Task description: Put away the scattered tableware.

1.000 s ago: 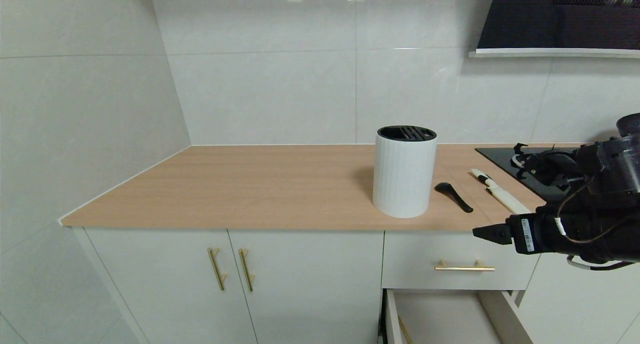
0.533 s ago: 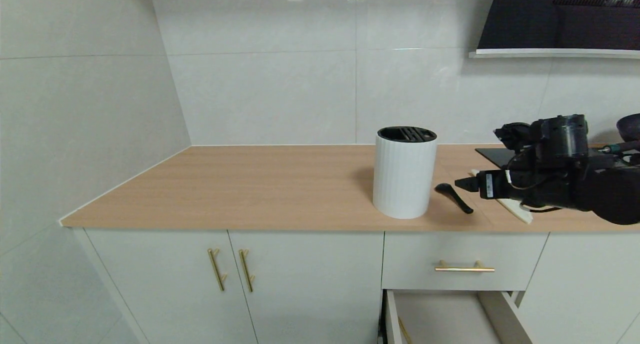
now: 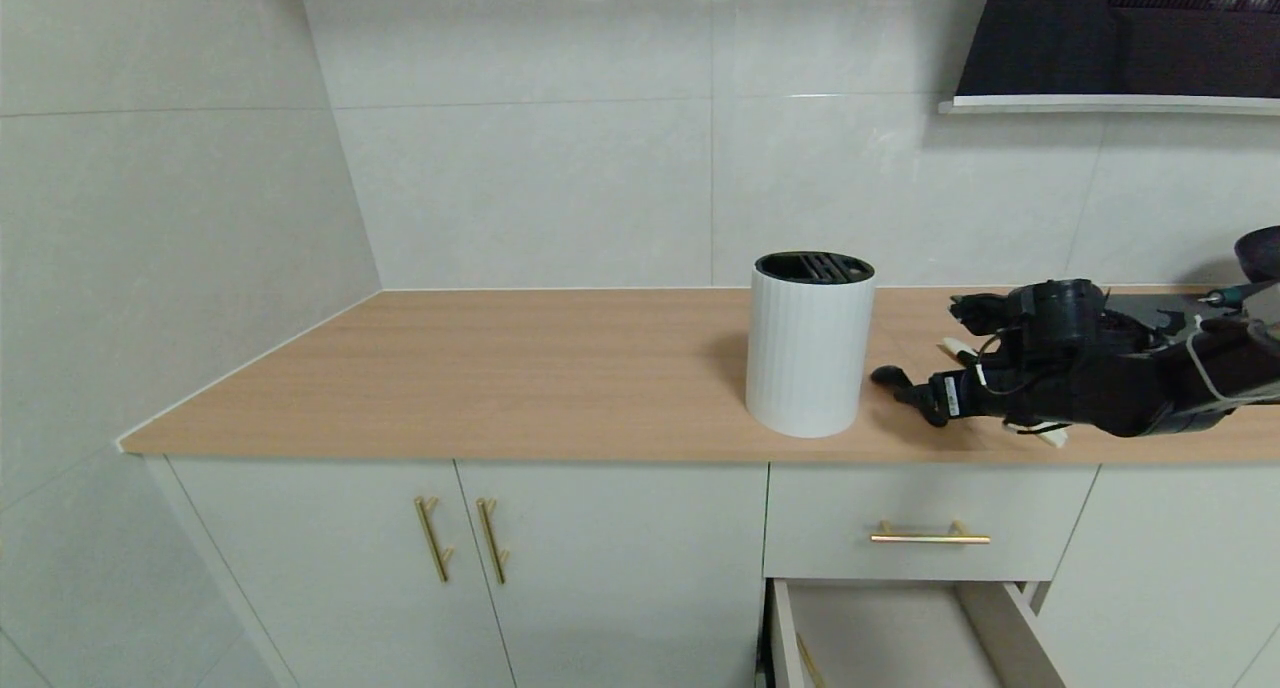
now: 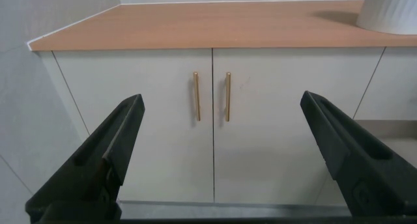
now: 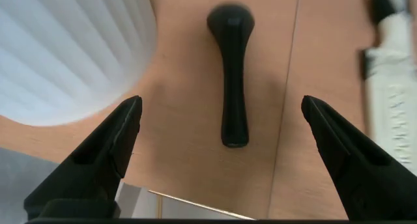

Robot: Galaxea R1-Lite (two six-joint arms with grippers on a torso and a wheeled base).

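Note:
A black spoon (image 5: 230, 74) (image 3: 886, 375) lies on the wooden counter (image 3: 560, 368), just right of the white ribbed utensil holder (image 3: 808, 348) (image 5: 65, 48). A white knife (image 5: 391, 74) (image 3: 957, 348) with a black band lies farther right, mostly hidden behind the arm in the head view. My right gripper (image 3: 925, 396) (image 5: 221, 165) hovers low over the spoon's handle end, open, with the spoon lying between its spread fingers. My left gripper (image 4: 221, 165) is open and faces the cabinet doors below the counter; the holder's base (image 4: 391, 15) sits near the counter's front edge.
A black cooktop (image 3: 1150, 313) sits at the counter's right end under a range hood (image 3: 1110, 38). A drawer (image 3: 890, 633) below the counter stands pulled open. Two cabinet doors with gold handles (image 4: 210, 96) are shut. The counter's left half is bare.
My right arm swung from the counter's front edge over the counter and came down over the spoon. The spoon, knife and holder have stayed put.

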